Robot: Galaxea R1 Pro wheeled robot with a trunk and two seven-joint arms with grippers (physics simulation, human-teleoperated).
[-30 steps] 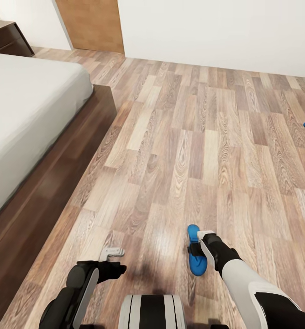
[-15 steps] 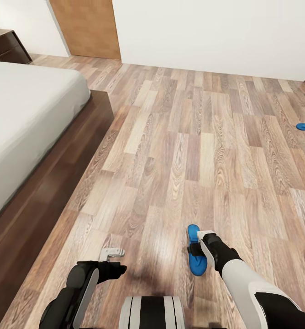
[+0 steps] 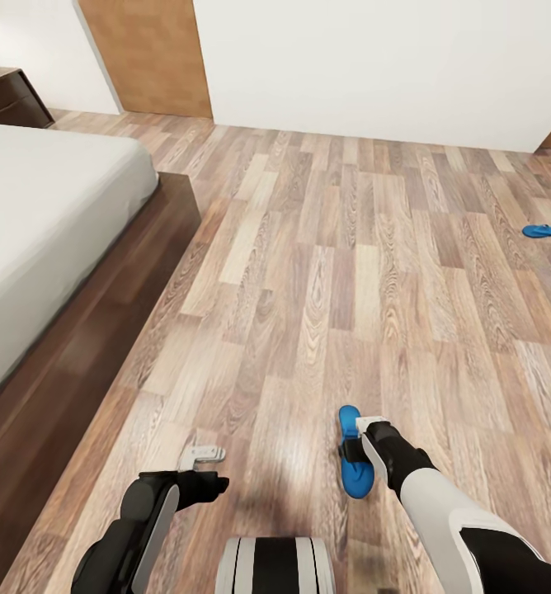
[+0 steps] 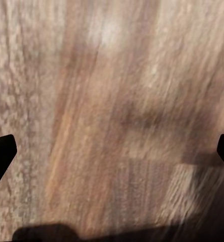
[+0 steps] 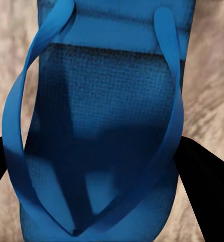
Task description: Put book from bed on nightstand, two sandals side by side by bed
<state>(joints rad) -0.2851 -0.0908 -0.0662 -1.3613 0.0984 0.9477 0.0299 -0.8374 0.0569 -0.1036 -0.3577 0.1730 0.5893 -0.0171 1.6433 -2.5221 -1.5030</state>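
Holding a blue sandal [image 3: 354,462] low in the frame, the right gripper [image 3: 356,450] is closed on it; the wrist view shows its straps [image 5: 169,136] between the dark fingers [image 5: 205,186]. The left gripper [image 3: 201,454] stands spread and empty over the wood floor [image 3: 325,272]. A second blue sandal [image 3: 544,231] lies at right edge. The bed [image 3: 44,223] occupies the left. No legible writing appears.

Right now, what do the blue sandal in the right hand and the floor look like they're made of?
The blue sandal: probably foam or rubber, matte, with a fine grid-textured footbed and smooth straps. The floor: wood-look planks, laminate or real wood, with printed-looking grain and a soft sheen.
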